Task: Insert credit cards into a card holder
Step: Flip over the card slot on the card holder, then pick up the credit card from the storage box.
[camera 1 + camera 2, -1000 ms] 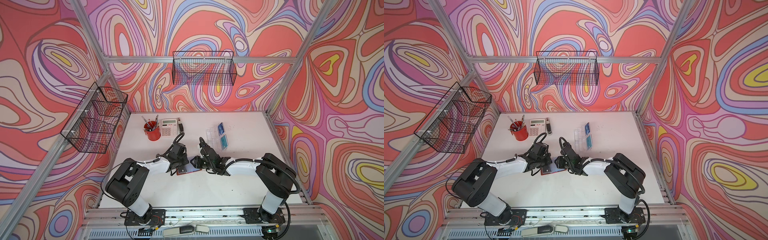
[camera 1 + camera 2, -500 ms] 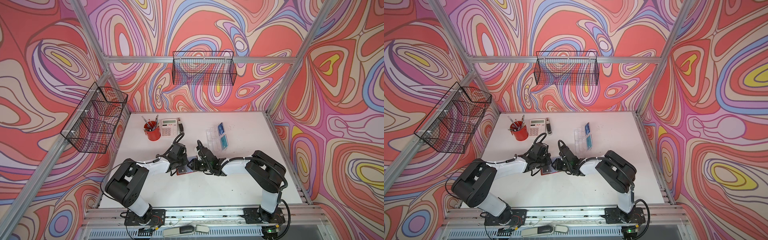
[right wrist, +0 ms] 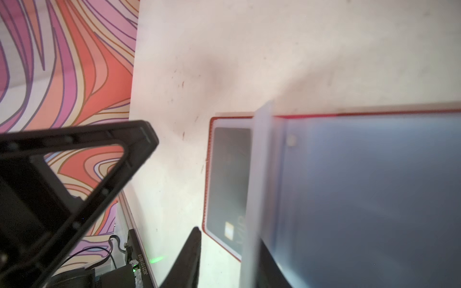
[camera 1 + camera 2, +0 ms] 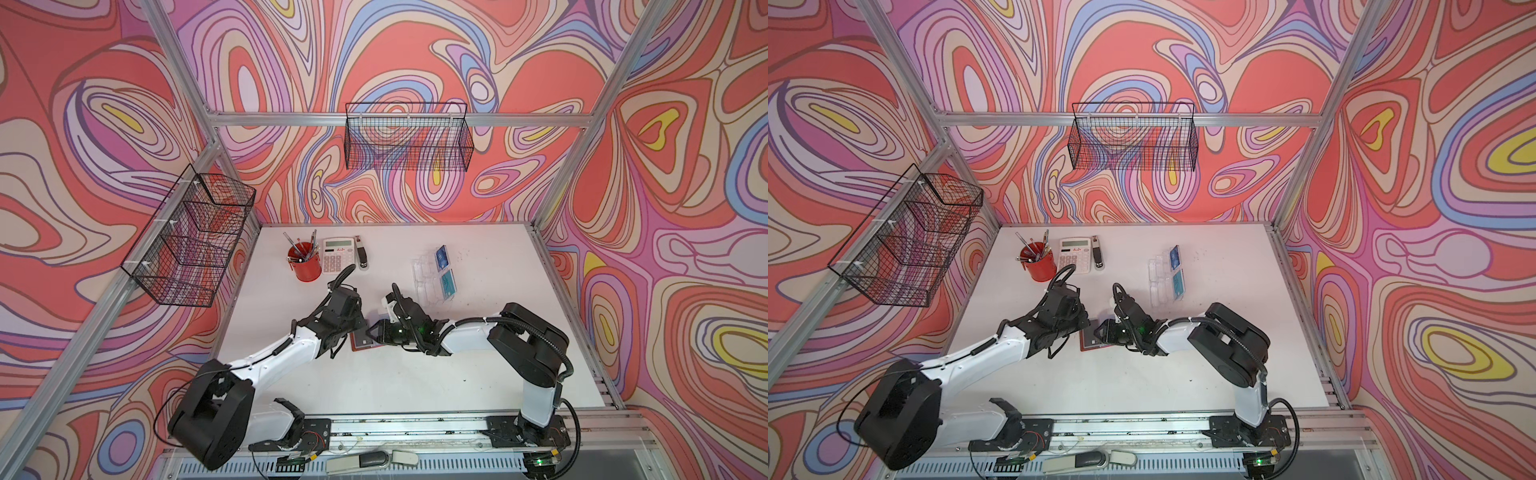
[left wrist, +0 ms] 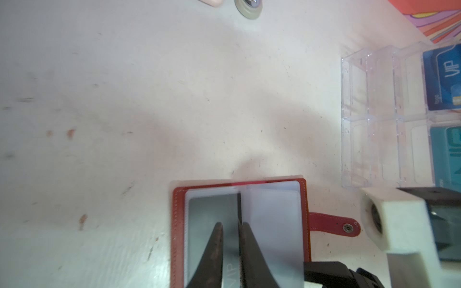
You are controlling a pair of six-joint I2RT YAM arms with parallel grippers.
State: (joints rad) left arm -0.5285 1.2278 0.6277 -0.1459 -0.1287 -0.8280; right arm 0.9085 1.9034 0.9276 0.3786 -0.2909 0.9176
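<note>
- surface (image 4: 415, 382): white, flat, rectangular; scuffed, with small dark specks and a few reddish marks in the left wrist view.
- card holder (image 4: 1089, 341): red, lies open and flat on the surface, about midway across. Its snap tab (image 5: 334, 224) sticks out flat on the white top. Landmark for the rest.
- pen cup (image 4: 306, 266): red, upright, well behind the card holder and off to its left.
- calculator (image 4: 337, 257): white, flat, behind the card holder, just beside the pen cup.
- stapler (image 4: 362, 257): dark, straight behind the card holder, right at the calculator's edge; can't tell if touching.
- clear stand (image 4: 422, 274): behind the card holder and to its right, apart from it.
</note>
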